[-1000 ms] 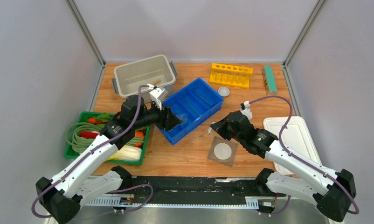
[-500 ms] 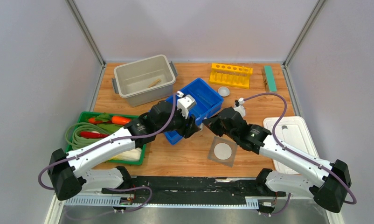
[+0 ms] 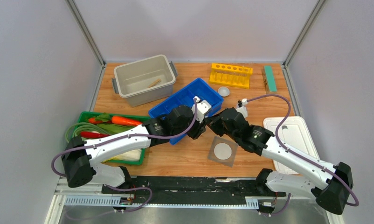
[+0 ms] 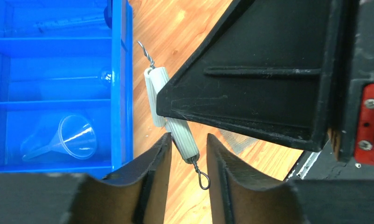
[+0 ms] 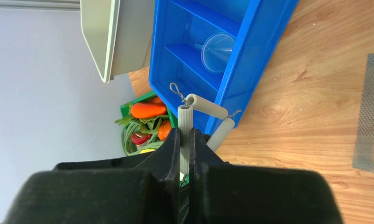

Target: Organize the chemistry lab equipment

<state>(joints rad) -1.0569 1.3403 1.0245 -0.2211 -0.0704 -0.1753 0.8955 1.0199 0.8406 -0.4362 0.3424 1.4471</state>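
Observation:
My right gripper (image 5: 185, 140) is shut on one leg of the white triangle (image 5: 190, 116), a wire frame with ribbed white tubes, and holds it above the wood beside the blue bin (image 5: 250, 56). My left gripper (image 4: 189, 140) is open, its jaws on either side of another tube of the triangle (image 4: 156, 88) without closing on it. In the top view the two grippers meet, left (image 3: 199, 128) and right (image 3: 211, 122). A clear funnel (image 4: 78, 137) lies in the bin. The grey mesh with white disc (image 3: 223, 150) lies flat below the grippers. A clear round dish (image 3: 224, 91) sits behind the bin.
A grey tub (image 3: 143, 77) stands at the back left and a yellow tube rack (image 3: 231, 74) at the back. A green tray (image 3: 85, 113) of vegetables is on the left. A white lid (image 3: 292, 135) lies on the right and a green block (image 3: 270, 78) at the far right.
My left arm has swung right from over the blue bin to the right gripper, bringing its open jaws around the triangle. The right gripper has shifted slightly left, still holding the triangle.

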